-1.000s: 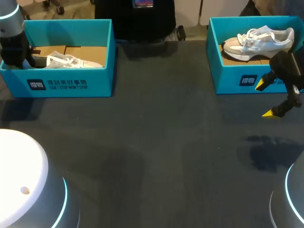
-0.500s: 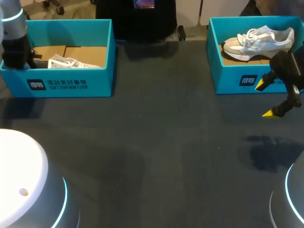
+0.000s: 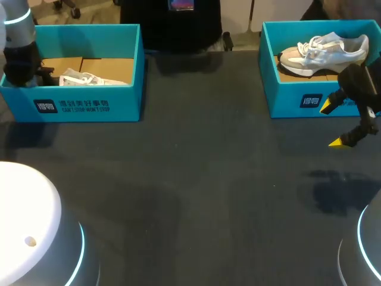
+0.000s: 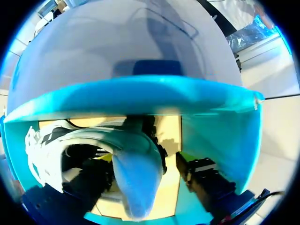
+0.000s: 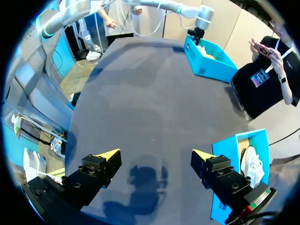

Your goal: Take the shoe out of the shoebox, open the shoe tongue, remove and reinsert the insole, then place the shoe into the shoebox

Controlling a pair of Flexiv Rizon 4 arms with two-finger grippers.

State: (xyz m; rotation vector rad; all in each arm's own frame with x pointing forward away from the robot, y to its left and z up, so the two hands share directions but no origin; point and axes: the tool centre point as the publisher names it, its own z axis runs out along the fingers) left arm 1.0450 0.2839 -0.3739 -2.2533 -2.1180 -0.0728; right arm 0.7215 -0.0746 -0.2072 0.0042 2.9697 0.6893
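Left pincer (image 4: 143, 161) sits at shoe (image 4: 70, 140) inside shoebox (image 4: 213, 126).

Soft overhead light is falling across the dark table (image 3: 196, 179), which is reading dim to me. My right gripper (image 3: 333, 125) is throwing a diffuse shadow onto it, showing in both the head and right wrist views. In the left wrist view the box (image 4: 140, 93) rim is glowing bright while the shoe (image 4: 84, 136) is shading its own hollow.
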